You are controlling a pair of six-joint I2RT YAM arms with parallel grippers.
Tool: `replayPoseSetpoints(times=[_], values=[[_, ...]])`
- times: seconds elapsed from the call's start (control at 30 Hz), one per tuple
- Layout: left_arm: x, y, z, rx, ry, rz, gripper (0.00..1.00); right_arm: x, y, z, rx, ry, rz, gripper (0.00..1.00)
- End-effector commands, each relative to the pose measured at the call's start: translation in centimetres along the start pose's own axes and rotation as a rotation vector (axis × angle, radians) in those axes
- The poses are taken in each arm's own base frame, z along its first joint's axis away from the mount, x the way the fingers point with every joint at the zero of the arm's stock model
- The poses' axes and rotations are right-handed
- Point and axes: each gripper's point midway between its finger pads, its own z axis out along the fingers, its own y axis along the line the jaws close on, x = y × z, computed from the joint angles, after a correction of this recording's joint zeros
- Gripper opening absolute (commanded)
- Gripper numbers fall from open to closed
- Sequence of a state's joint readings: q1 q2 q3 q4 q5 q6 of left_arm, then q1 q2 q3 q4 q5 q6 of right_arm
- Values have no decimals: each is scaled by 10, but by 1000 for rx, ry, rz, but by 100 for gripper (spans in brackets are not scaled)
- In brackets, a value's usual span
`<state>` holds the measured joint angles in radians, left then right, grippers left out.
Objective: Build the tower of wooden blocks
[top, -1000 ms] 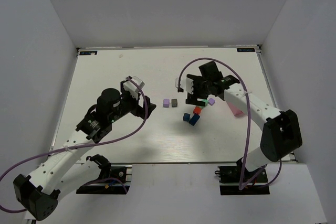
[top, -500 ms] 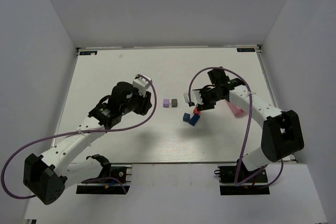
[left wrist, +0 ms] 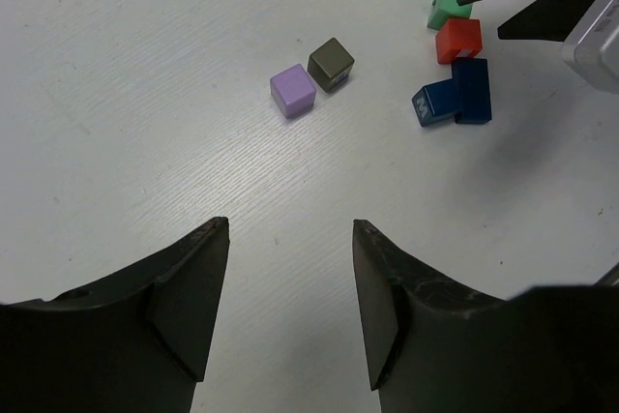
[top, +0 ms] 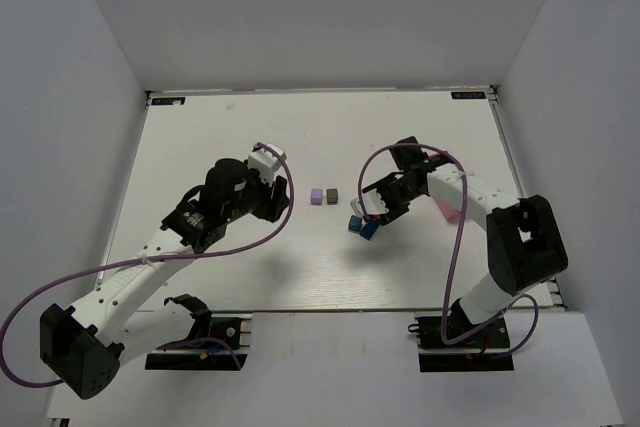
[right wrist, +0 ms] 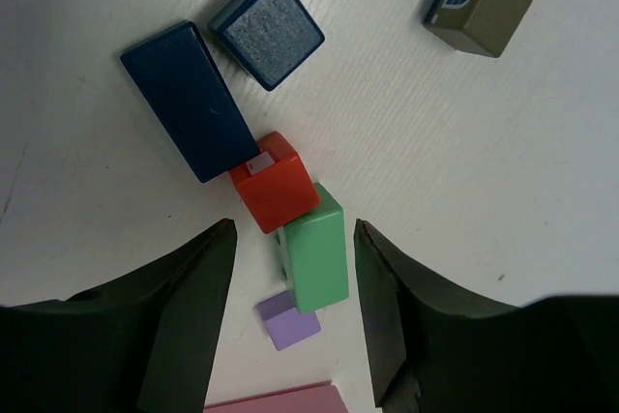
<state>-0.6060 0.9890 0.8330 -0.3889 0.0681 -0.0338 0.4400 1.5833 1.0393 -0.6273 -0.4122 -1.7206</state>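
The left gripper (left wrist: 290, 307) is spread open over the bare table (left wrist: 145, 94) and holds nothing. At the middle of the top view lie a purple cube (left wrist: 292, 91) and a dark brown cube (left wrist: 331, 63), close together. The brown one carries a small printed window, with no words to read. Further right, a blue cube (right wrist: 267, 31), a blue brick (right wrist: 189, 102), a red cube (right wrist: 275, 183) and a green block (right wrist: 314, 258) lie flat, not stacked, and the red cube touches both the brick and the green block. The right gripper (right wrist: 293, 229) is spread open, and the green block shows between its fingers, not pinched.
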Motion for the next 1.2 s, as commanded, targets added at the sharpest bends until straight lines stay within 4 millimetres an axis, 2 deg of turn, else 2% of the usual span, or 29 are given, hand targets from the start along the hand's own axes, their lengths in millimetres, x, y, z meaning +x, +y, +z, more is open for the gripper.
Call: replayPoseSetpoints(times=[0.0,0.17,0.43,0.73,0.93,0.97,1.1,1.17], values=[[-1,-6,-4,28,-13,6,64,3,-15,0,6,11,-86,58],[1,-6,-2,28,-4,6,64,11,-13,10,-39,28,-111,58],[1,-9,-2,48,-3,6,64,11,-7,23,-73,7,-139,58],[1,-9,-2,48,-3,6,64,4,-4,34,-104,-5,-159,52],[1,-9,-2,48,-3,6,64,4,-5,34,-109,-1,-145,38],[1,-9,-2,48,-3,6,64,5,-4,35,-111,-2,-145,29],[1,-9,-2,48,-3,6,64,5,-9,32,-93,1,-117,11],[1,-9,-2,48,-3,6,64,1,-24,31,-37,-6,-82,8]])
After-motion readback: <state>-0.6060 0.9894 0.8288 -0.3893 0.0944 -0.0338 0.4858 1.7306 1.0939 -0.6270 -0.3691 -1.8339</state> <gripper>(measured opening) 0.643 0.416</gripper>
